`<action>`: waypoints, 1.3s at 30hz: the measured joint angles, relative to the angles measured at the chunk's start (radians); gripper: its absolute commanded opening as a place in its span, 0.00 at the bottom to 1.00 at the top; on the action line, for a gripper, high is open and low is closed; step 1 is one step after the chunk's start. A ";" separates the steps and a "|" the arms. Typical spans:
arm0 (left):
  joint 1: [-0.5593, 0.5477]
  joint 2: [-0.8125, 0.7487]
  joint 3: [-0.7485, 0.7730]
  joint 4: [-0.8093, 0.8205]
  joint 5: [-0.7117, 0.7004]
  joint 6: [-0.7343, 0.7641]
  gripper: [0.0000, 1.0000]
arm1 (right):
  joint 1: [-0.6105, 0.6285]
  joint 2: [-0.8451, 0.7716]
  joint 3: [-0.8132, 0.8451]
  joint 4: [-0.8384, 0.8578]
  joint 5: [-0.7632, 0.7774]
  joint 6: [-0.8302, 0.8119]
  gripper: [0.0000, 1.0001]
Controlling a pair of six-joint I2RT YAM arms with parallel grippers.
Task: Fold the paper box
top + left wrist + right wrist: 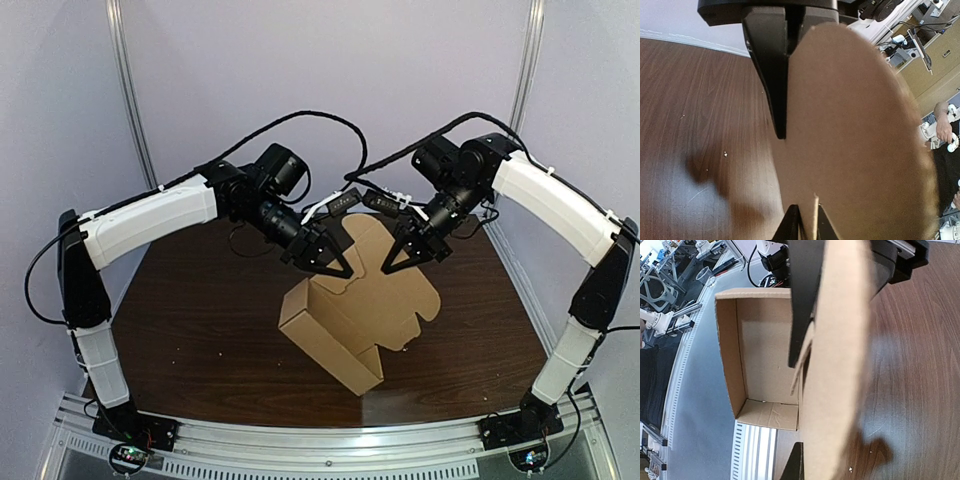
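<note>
Paper box (pixel 335 330): is up off the worktop (pixel 190 330), tilted, between the two grippers, one corner turned toward the arm bases.
Tray (pixel 765 340): the right wrist view shows the floor and three side walls standing with square corners. This part looks done.
Lid panel (pixel 372 238): rises from the box's far side, tilted up and not closed. The rounded ear flaps (pixel 425 305) at its edges are unfolded.
Left gripper (pixel 330 262): at the lid's left edge, above the box's far-left wall. Jaws parted. One finger (pixel 774 75) runs along the panel's face, with no pinch on the sheet seen.
Right gripper (pixel 408 258): at the lid's right edge, above the box's far-right wall. Jaws likewise parted. The panel lies edge-on beside the finger (pixel 802 300).
Progress: past halfway by my reckoning, with the base formed and the closure not begun.
Left to do: swing the lid down over the tray, fold the ears in, tuck it shut.
Unclear: whether the side walls are locked in place; that part is hidden.
</note>
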 measured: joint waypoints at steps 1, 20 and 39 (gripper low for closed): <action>0.000 0.000 0.000 0.002 -0.003 0.005 0.01 | 0.000 0.000 0.000 -0.005 -0.006 0.005 0.03; 0.060 -0.275 -0.452 0.554 -0.304 -0.312 0.00 | -0.353 -0.279 -0.359 0.221 -0.080 0.303 0.95; 0.059 -0.383 -0.743 1.286 -0.586 -0.689 0.00 | -0.372 -0.266 -0.628 1.152 -0.156 1.015 0.83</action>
